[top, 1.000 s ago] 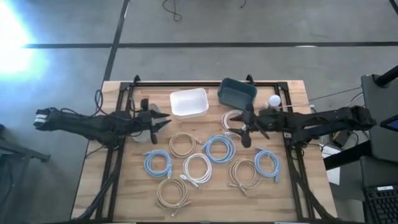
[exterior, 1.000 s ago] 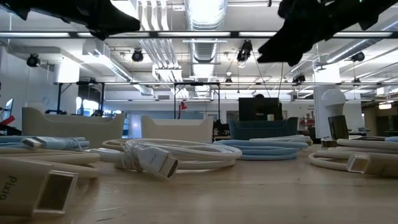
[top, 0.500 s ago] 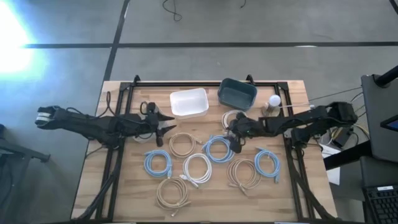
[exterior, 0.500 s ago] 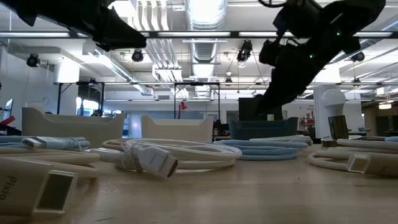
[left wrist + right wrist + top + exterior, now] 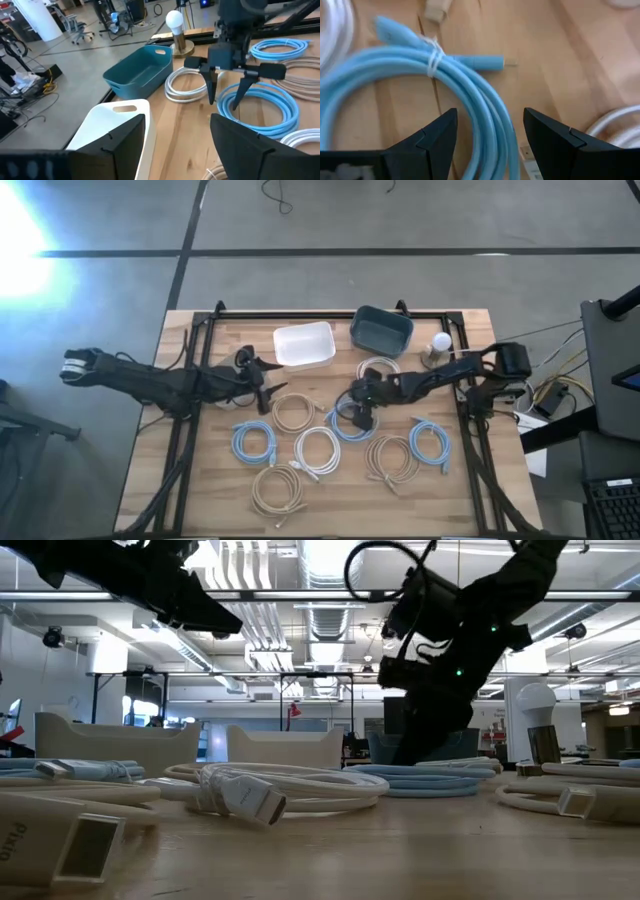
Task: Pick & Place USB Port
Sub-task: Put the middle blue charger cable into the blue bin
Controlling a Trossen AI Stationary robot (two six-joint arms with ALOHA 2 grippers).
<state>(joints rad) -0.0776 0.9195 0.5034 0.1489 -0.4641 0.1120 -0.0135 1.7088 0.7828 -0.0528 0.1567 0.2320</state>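
Note:
Several coiled USB cables lie flat on the wooden table (image 5: 200,480). A blue coil (image 5: 352,423) lies in the middle; it also shows in the left wrist view (image 5: 260,102). My right gripper (image 5: 357,410) is open and points down over this coil's far part. Its fingers stand on either side of a blue strand (image 5: 485,112); I see no touch. My left gripper (image 5: 266,385) is open and empty, held above the table left of a tan coil (image 5: 293,412).
A white bin (image 5: 304,345) and a teal bin (image 5: 381,330) stand at the far edge. A light bulb on a stand (image 5: 440,345) is right of them. A white coil (image 5: 378,370) lies just beyond the right gripper. Other blue, white and tan coils fill the near half.
My right gripper has gone toward the table's left edge and down, from beside the white coil to just over the blue coil in the middle. No cable has moved.

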